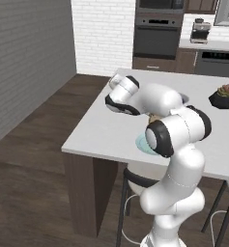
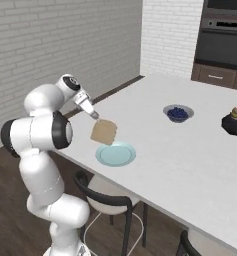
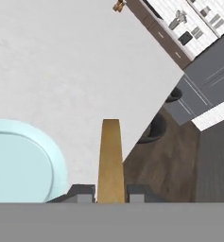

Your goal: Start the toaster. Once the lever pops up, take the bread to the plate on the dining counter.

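One flat, squarish slice of golden-brown bread (image 2: 104, 132) is seen pinched between the two small dark fingers of the gripper (image 2: 96, 116), the claw pressed onto its upper edge so that the slice hangs on edge above the counter. In the right base view the bread is held just at ten o'clock of the round, flat, pale blue-green plate (image 2: 115, 153), slightly above it and not resting on it. The plate is laid on the plain white top of the large island dining counter (image 2: 190, 165), close to the counter's near edge.

In the hand view the slice (image 3: 110, 160) is shown edge-on as a narrow tan strip rising from between the fingertips (image 3: 83, 193), with the plate's rim (image 3: 56, 165) lying at nine o'clock of it and the counter's white surface (image 3: 75, 61) spread behind.

In the left base view a sliver of the plate (image 1: 142, 144) is glimpsed past the white arm, and the bread itself is largely hidden by the arm's joints.

Further along the counter, a small bowl with dark blue contents (image 2: 178, 113) is set at two o'clock of the plate, well apart from it, and a dark pot holding a plant (image 2: 236, 122) is placed beyond that, near the right edge of the picture.
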Motion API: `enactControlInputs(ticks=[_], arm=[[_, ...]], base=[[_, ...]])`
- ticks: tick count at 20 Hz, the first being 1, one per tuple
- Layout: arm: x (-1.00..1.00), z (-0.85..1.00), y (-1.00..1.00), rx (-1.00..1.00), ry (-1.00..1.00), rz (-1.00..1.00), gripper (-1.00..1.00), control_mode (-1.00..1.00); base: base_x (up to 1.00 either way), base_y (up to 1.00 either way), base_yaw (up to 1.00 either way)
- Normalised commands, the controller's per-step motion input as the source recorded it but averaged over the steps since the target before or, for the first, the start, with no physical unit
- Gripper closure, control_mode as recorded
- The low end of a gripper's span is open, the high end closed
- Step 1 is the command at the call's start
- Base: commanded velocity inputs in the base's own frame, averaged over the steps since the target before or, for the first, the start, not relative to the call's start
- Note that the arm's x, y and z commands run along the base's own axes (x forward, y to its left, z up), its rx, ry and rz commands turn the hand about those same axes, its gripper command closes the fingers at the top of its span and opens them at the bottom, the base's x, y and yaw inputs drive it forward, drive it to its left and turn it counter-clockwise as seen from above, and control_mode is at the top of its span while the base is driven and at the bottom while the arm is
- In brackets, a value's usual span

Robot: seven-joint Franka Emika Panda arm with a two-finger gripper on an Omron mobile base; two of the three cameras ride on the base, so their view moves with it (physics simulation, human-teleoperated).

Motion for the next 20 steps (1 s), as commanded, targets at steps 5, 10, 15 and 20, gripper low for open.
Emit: enactControlInputs(ticks=[5, 10, 15, 20], arm=[[0.19, -0.31, -0.34, 0.01, 0.05, 0.0, 1.0, -1.0], [0.25, -0.47, -0.13, 0.01, 0.1, 0.0, 1.0, -1.0], [0.22, -0.5, -0.06, 0.01, 0.11, 0.0, 1.0, -1.0], [0.19, -0.44, 0.0, 0.01, 0.1, 0.0, 1.0, -1.0]], base=[[0.0, 0.0, 0.0], [0.0, 0.0, 0.0], [0.0, 0.0, 0.0], [0.0, 0.0, 0.0]])
